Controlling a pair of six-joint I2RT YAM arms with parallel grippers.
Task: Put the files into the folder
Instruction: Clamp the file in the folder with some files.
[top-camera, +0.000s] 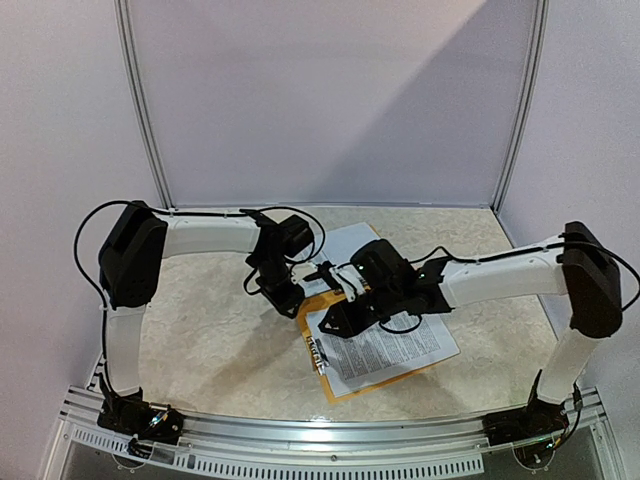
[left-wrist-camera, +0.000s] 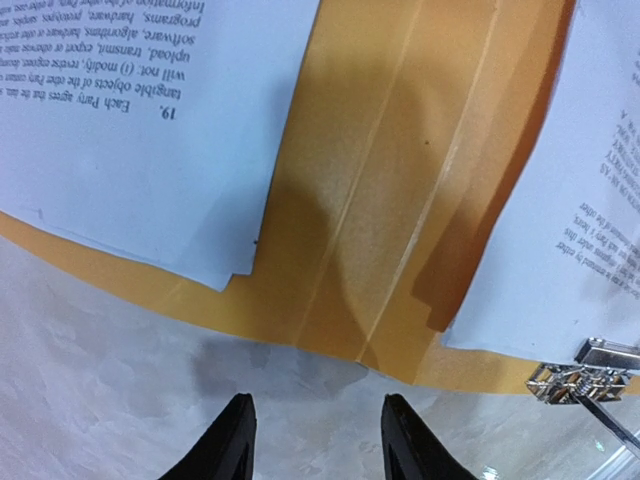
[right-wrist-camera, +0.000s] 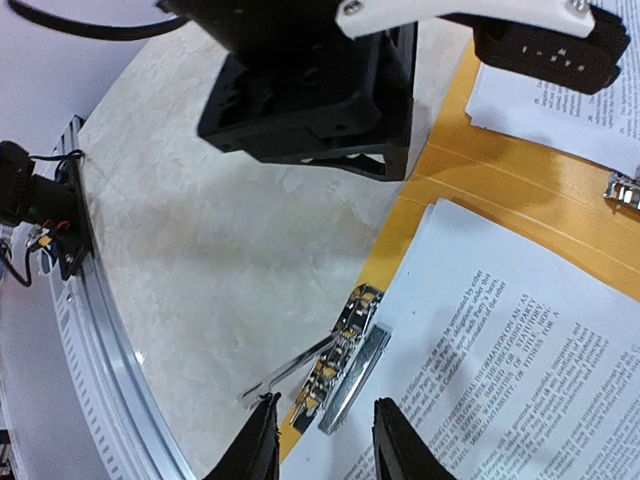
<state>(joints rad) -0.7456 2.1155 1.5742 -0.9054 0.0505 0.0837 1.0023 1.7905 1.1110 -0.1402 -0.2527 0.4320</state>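
Folder (left-wrist-camera: 400, 200) edge just ahead of left gripper (left-wrist-camera: 315, 440) — tabletop (left-wrist-camera: 120, 370) between

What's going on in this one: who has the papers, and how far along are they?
The orange folder lies open on the table, with printed files lying on both halves. The right gripper hovers with its fingers apart at a metal clip on the folder's edge, with no visible hold on anything. The left gripper hangs open and empty over the table beside the folder's spine.
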